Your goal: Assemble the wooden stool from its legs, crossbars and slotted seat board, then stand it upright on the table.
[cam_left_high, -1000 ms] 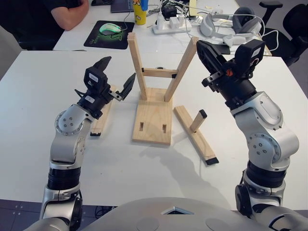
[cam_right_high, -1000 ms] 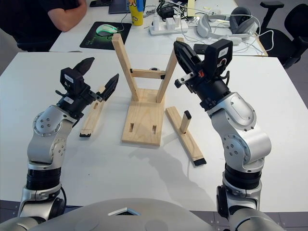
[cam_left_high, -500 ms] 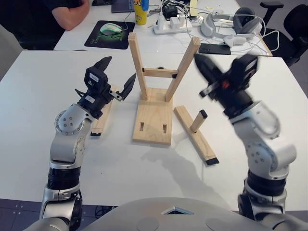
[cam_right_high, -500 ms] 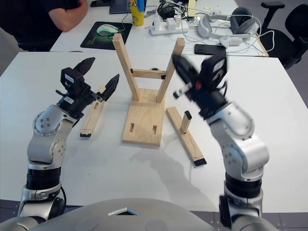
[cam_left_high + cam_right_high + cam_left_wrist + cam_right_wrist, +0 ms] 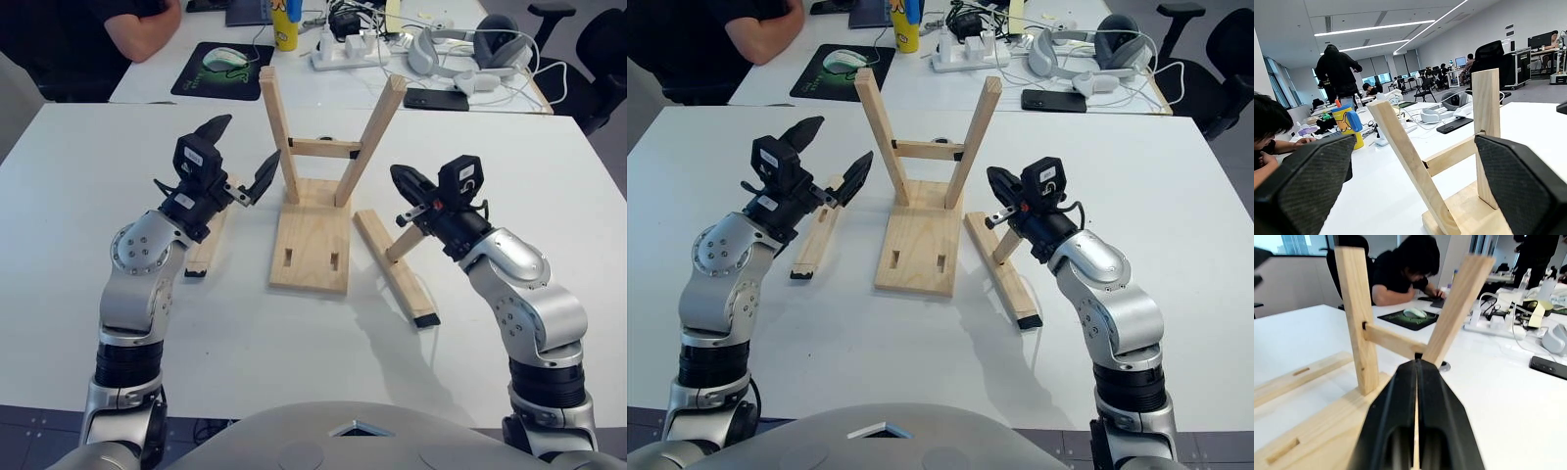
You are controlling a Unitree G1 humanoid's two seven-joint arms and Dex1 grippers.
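- White table point(image 5: 78, 176) fills most of the head views, with a cluttered desk behind it along the upper edge.
- At the centre lies the seat board point(image 5: 312, 235), flat on the table. Two upright legs point(image 5: 279, 137) rise from its far end and splay toward the upper middle of the frame, joined by a crossbar point(image 5: 325, 149).
- Just right of the board lies the right loose leg point(image 5: 397, 279), running diagonally toward the lower right, with a short stub point(image 5: 402, 245) of crossbar sticking up from it.
- Left of the board, the left loose leg point(image 5: 203, 255) lies flat, partly under the left arm.
- The left claw point(image 5: 237, 155) hovers above that leg at centre left, its fingers spread wide and holding nothing.
- The right claw point(image 5: 398, 176) sits just above the stub at centre right. Its fingers are pressed together with nothing seen between them, and I cannot tell whether it touches the stub.
- The seat board's near slots point(image 5: 288, 258) are not yet filled, so the stool looks about half built.
- The step in hand seems to be picking up the second leg pair. I judge the right claw must part its fingers before it can take the stub or leg.
- A yellow cup point(image 5: 285, 27) stands on the far desk; what it holds cannot be told.
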